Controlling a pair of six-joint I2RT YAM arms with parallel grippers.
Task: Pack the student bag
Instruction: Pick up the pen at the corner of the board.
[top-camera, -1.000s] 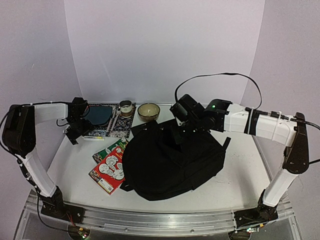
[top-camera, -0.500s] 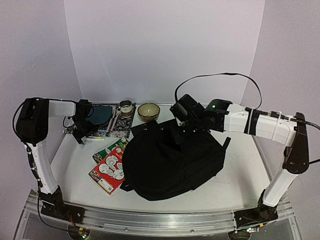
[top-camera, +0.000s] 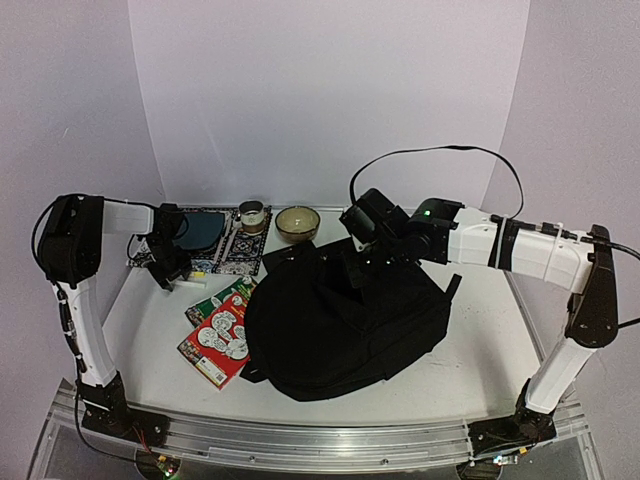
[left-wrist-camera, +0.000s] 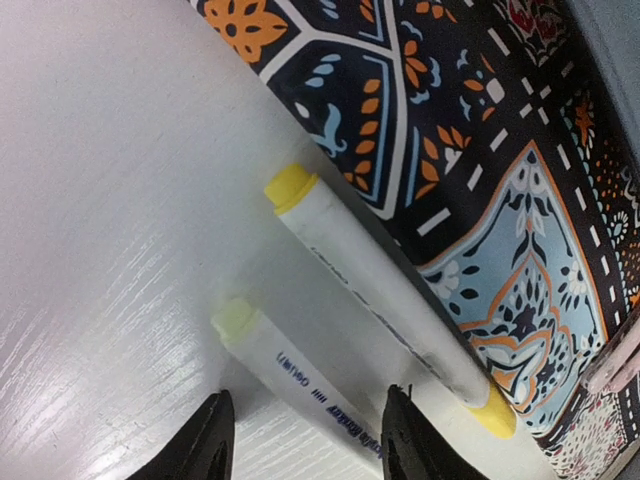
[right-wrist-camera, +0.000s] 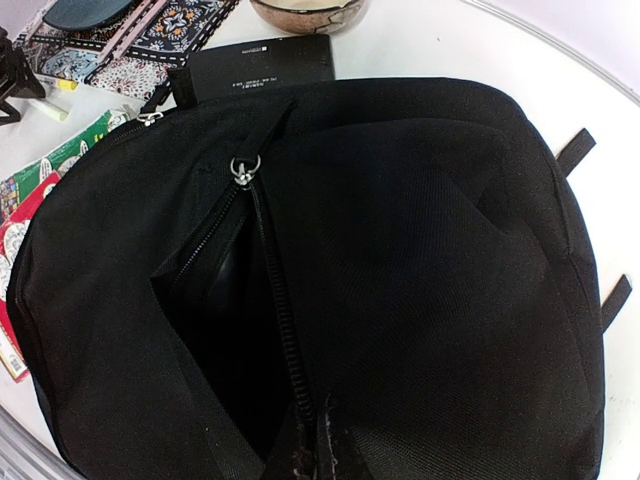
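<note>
Bag (top-camera: 340, 325) lies in the middle of the table (top-camera: 480, 350) with its main zip open and comics (top-camera: 222, 328) just beside its left edge. Your right gripper (top-camera: 352, 272) is pinched tight on the bag's fabric at the far rim of the opening. Your left gripper (left-wrist-camera: 312, 445) sits low at the far left, jaws half apart, straddling a yellow-capped marker (left-wrist-camera: 300, 385). A second marker (left-wrist-camera: 385, 295) lies alongside, just beside a patterned cover (left-wrist-camera: 480, 150).

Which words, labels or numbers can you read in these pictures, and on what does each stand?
None can be read with certainty.
Nearer highlighter: blue print along the barrel, too blurred to read.
Flat black item: white print, too small to read.
Comic books: cover lettering too small to read.
</note>
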